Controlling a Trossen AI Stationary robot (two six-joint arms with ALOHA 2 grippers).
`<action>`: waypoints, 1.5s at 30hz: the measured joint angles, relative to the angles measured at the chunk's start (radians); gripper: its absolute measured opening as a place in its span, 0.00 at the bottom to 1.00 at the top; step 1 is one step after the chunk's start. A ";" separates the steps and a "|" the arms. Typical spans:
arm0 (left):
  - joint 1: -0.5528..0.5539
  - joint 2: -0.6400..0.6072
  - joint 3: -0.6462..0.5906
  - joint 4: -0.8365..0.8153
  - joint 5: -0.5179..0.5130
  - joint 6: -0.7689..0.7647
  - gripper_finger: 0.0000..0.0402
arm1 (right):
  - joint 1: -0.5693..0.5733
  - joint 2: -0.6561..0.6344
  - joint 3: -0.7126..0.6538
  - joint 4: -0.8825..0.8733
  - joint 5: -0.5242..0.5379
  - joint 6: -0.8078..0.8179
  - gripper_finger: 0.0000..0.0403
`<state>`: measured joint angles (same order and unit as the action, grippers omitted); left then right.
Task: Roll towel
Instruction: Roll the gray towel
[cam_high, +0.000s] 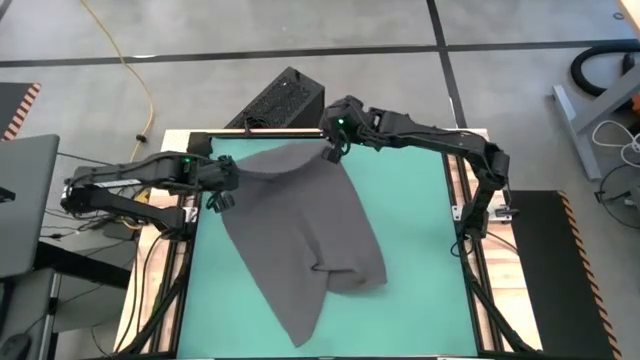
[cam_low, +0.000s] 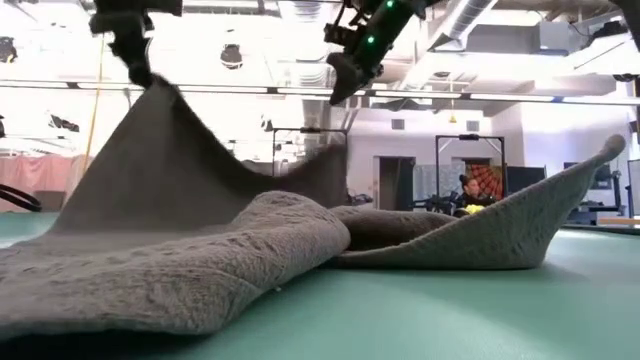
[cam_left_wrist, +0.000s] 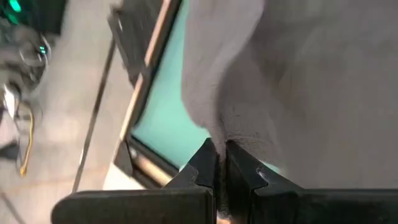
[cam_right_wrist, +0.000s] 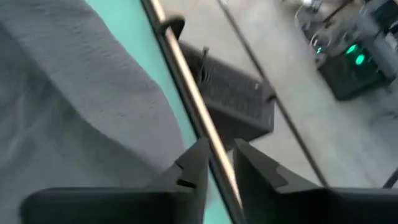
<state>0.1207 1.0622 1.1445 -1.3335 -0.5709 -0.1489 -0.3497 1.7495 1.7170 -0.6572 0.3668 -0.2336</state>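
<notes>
High view: dk grey towel (cam_high: 305, 235) spread diagonally over green table (cam_high: 415, 230), rumpled, w/ a fold ridge near lower middle and a narrow corner trailing toward near edge. Left gripper (cam_high: 222, 192) at towel's left edge, near table's left side. Right gripper (cam_high: 333, 150) at towel's far corner, close to table's far edge. Black perforated box (cam_high: 278, 100) on floor just beyond far edge. Yellow cable (cam_high: 135, 75) on floor, far left. Laptop (cam_high: 25, 200) at left, off table.

Low view: towel (cam_low: 200, 250) in foreground, thick fold lying on tabletop, one edge pulled up into a peak at upper left under a gripper (cam_low: 135, 45), by high view the left one. Other gripper (cam_low: 350, 70) w/ green light hanging above cloth at top centre; contact w/ towel not clear from here. Right end of towel curled up off table. Person (cam_low: 468, 190) in room far behind.

Left wrist view: left gripper (cam_left_wrist: 219, 165) pinched tight on towel (cam_left_wrist: 298, 93) edge, fingers (cam_left_wrist: 202, 163) nearly together w/ cloth bunched between. Green table surface and wooden border (cam_left_wrist: 149, 81) past it.

Right wrist view: right gripper (cam_right_wrist: 217, 165) fingers (cam_right_wrist: 194, 163) slightly apart, a narrow gap, nothing seen clamped between; probably just off towel's edge, tho blur makes that unsure. Towel (cam_right_wrist: 68, 106) beside, over green surface. Table's wooden rail (cam_right_wrist: 189, 87) running past fingertips, black box (cam_right_wrist: 233, 93) on floor beyond.
</notes>
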 joint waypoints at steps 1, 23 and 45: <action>0.023 0.000 -0.019 0.000 0.009 0.008 0.00 | 0.001 -0.002 0.024 -0.058 -0.001 0.018 0.32; 0.239 0.000 -0.204 0.086 0.259 0.034 0.00 | 0.624 -0.190 -0.687 0.253 -0.394 0.588 0.43; 0.239 0.000 -0.204 0.089 0.234 -0.066 0.06 | 0.465 -0.187 -0.951 0.001 0.103 0.638 0.17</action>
<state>0.3599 1.0622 0.9401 -1.2445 -0.3370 -0.2149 0.1156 1.5620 0.7657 -0.6560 0.4695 0.4045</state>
